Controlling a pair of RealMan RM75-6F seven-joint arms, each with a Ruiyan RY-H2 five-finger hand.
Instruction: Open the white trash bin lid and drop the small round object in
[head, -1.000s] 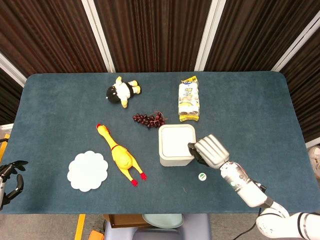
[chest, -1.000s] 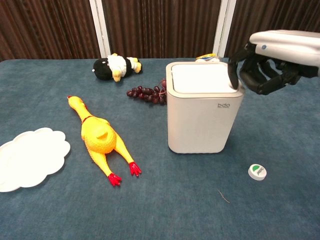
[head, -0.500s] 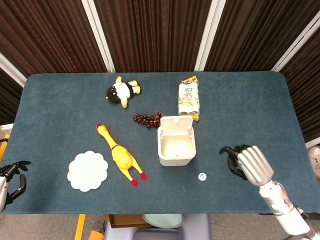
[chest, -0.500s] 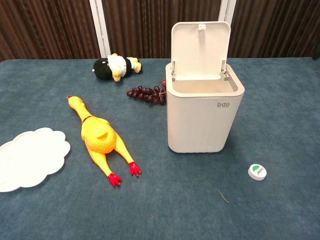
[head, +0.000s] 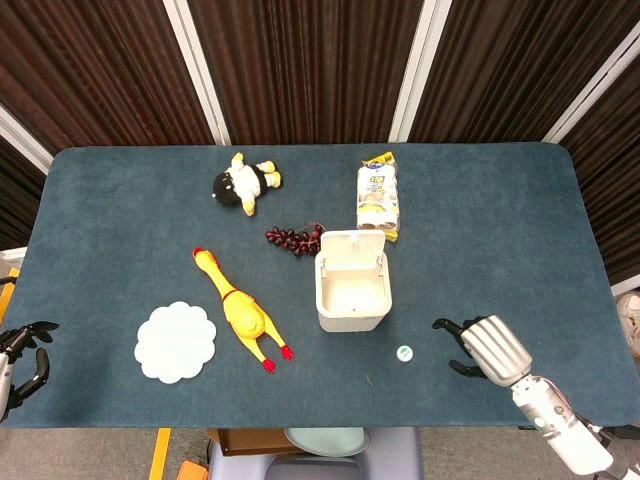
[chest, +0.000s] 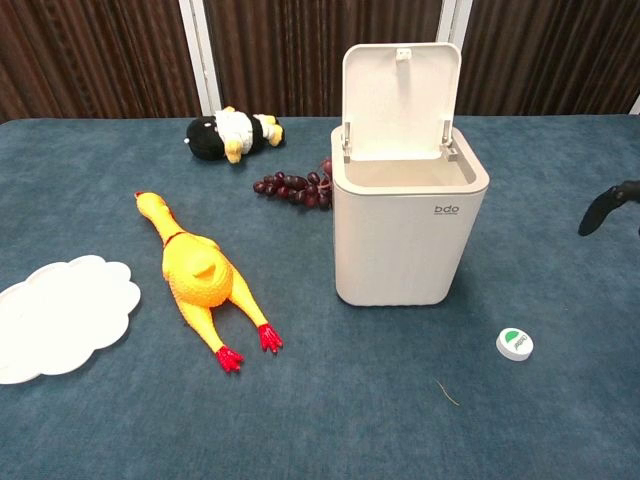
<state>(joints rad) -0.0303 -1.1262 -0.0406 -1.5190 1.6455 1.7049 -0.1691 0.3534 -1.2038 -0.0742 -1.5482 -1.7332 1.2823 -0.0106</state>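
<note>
White, the small round object (head: 403, 352) lies on the cloth just left of the empty, spread-fingered right robot hand (head: 485, 347).

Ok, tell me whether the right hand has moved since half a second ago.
Yes. In the head view the right hand has slid toward the near table edge and a little left, closing on the small round object, which has stayed beside the white bin.
</note>
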